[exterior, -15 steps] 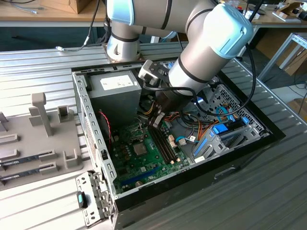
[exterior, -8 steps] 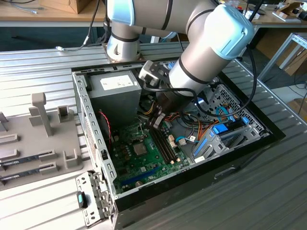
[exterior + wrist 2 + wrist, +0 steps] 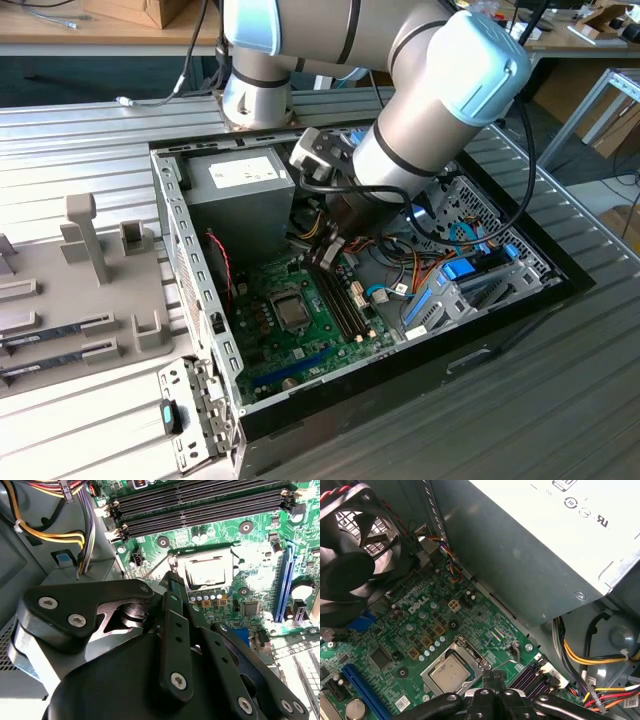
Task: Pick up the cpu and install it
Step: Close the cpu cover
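My gripper (image 3: 495, 680): fingers closed together, empty, just beside the socket.
cpu (image 3: 448, 674): seated in the socket; I judge alignment flat.

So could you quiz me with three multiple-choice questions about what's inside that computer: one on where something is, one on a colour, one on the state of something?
1. Where is the cpu?
A. In the socket on the motherboard
B. On the grey tray outside the case
C. On top of the power supply

2. What colour is the motherboard?
A. Red
B. Green
C. White

3. What is the hand holding?
A. A memory stick
B. A cable
C. Nothing

Answers: 1 A, both wrist views show its silvery top inside the socket frame. 2 B, the board is green in every view. 3 C, in the first wrist view the fingertips meet just above the board, beside the socket, with nothing between them.
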Robot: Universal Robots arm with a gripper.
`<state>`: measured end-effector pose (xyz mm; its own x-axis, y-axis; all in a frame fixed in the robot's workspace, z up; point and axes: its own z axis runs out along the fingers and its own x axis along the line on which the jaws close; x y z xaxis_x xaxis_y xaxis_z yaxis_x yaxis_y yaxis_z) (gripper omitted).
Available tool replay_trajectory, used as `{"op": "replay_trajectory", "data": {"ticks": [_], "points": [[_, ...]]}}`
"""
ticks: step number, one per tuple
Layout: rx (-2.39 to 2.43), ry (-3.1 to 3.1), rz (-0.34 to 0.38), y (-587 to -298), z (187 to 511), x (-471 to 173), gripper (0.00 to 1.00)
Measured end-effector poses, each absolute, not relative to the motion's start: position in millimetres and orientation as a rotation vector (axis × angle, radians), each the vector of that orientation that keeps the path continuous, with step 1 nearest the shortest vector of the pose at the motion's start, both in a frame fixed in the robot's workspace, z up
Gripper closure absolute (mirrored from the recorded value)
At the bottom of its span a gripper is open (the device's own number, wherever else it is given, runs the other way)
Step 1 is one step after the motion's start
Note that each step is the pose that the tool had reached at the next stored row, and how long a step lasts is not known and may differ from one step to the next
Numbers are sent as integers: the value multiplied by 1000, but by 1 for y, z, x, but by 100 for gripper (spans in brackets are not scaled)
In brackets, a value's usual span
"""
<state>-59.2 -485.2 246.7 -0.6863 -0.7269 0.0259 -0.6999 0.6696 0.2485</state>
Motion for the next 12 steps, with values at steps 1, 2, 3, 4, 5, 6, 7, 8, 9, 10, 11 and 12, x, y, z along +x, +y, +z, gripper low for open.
{"op": "replay_trajectory", "data": {"ticks": [1,2,3,4,5,6,7,8,9,10,11,12], "points": [[1184,-2757,-333,-485,246,-59,89],[1184,-2757,-333,-485,245,-59,89],[1183,-2757,-333,-485,245,-58,89],[1182,-2755,-334,-485,243,-55,89],[1181,-2753,-335,-485,242,-51,89],[1179,-2751,-336,-484,241,-46,89],[1179,-2749,-337,-484,241,-43,89],[1178,-2749,-337,-482,240,-42,89],[1178,-2749,-338,-480,239,-41,89],[1178,-2749,-338,-475,239,-41,89],[1179,-2749,-338,-469,238,-41,89],[1178,-2749,-338,-465,237,-41,89]]}}
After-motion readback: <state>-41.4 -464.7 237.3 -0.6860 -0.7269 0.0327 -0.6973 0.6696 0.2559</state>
